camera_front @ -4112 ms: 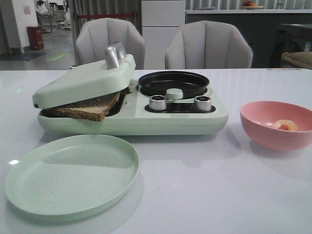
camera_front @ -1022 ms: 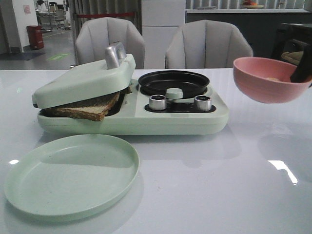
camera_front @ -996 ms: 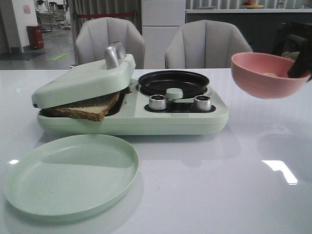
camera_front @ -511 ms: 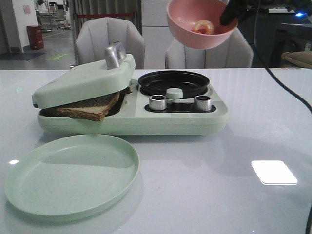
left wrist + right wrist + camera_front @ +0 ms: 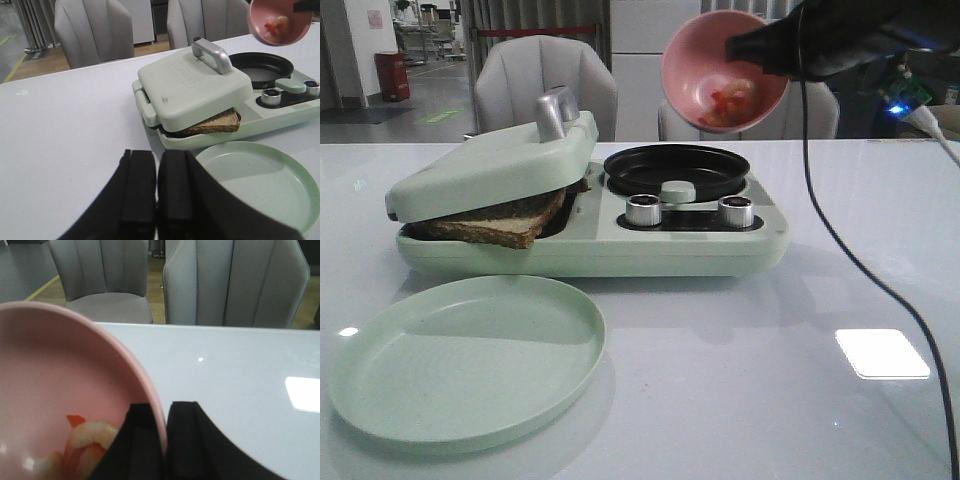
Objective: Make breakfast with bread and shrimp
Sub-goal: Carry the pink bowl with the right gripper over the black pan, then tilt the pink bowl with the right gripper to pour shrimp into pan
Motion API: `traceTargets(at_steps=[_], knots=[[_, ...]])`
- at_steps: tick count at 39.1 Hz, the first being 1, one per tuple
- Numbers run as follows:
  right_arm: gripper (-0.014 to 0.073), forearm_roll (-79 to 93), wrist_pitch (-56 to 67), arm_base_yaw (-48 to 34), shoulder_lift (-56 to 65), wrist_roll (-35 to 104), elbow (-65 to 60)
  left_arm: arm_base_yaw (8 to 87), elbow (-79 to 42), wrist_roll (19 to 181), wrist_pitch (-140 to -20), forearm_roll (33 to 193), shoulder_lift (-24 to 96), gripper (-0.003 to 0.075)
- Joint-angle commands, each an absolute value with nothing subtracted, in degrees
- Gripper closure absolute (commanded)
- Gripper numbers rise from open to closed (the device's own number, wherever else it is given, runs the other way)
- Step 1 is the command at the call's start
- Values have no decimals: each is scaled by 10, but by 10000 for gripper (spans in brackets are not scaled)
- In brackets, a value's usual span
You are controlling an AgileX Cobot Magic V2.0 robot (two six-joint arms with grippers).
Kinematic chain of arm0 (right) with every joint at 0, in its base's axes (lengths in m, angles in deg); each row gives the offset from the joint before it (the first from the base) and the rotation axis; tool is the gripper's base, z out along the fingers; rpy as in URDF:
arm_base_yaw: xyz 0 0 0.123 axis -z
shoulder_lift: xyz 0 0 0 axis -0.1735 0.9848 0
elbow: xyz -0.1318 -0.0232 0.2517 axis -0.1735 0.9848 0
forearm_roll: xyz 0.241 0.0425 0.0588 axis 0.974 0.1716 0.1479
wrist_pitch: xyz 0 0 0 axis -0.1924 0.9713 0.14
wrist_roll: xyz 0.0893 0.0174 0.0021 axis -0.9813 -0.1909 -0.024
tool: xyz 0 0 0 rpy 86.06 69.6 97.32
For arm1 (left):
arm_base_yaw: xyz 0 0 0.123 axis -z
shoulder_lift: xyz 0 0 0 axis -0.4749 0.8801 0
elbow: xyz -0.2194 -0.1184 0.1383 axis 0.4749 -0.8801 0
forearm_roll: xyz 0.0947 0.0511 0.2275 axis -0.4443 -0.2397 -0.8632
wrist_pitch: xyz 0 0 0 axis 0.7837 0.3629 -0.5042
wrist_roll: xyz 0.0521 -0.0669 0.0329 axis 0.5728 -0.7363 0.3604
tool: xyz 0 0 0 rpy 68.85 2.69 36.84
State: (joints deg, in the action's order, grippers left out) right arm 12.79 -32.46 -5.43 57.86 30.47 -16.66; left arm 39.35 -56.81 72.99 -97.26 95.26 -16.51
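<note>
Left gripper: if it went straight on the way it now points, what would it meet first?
Probably the green plate's near rim, or bare table beside it; depth is unclear. The left gripper is shut and empty, aimed low toward the sandwich maker.

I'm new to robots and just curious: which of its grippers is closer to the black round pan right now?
Right. The right gripper holds the pink bowl by its rim, tipped above the black pan. The left gripper hangs shut over the table, near the green plate.

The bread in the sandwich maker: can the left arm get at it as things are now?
Probably not directly. The left gripper is free and shut, with open table before it, but the lid lies on the bread, leaving only an edge showing.
</note>
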Motion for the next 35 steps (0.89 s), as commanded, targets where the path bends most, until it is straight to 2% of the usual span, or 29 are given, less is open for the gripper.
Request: traceTargets(at_steps=[1, 7, 14, 19, 29, 35], knots=[[454, 22, -448, -60, 567, 297, -173, 398, -552, 722, -925, 960, -159, 606], [454, -58, -586, -61, 591, 266, -145, 398, -552, 722, -925, 961, -159, 606], [454, -138, -752, -61, 610, 296, -120, 398, -552, 722, -925, 961, -159, 606], [454, -188, -738, -62, 611, 356, -120, 398, -552, 722, -925, 961, -159, 606], [454, -175, -697, -61, 614, 520, -138, 398, -552, 722, -925, 961, -159, 606], [454, -170, -660, -61, 629, 540, -171, 398, -552, 722, -925, 961, -159, 606]])
